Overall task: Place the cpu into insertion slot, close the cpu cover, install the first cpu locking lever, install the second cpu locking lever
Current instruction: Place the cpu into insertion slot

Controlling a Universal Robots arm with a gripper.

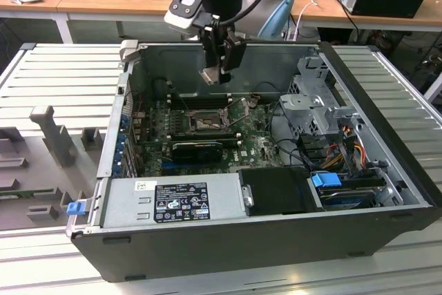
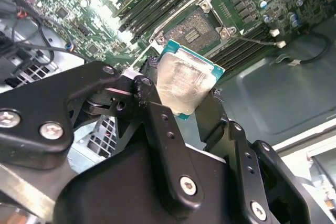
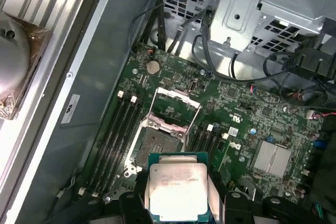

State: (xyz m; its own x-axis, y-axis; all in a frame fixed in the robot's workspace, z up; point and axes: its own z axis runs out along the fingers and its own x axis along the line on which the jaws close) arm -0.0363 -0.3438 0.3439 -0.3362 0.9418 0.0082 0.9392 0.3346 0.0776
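Observation:
My gripper [image 1: 219,67] hangs above the open computer case, shut on the cpu [image 1: 212,75], a flat square chip with a dull silver top. In both wrist views the cpu [image 2: 184,80] [image 3: 176,190] sits between the black fingers [image 2: 152,108], green edge showing. The insertion slot [image 3: 153,142] [image 2: 197,27] [image 1: 206,124] lies bare on the green motherboard below the chip, some way off. The cpu cover [image 3: 167,127], a silver frame with a square window, stands swung up at the socket's edge.
Long black memory slots [image 3: 118,129] flank the socket on both sides. A metal drive cage [image 1: 314,98] with loose cables [image 3: 202,45] stands at the exterior view's right. The power supply [image 1: 173,202] fills the case's near side. A round part of my base rests outside the case wall.

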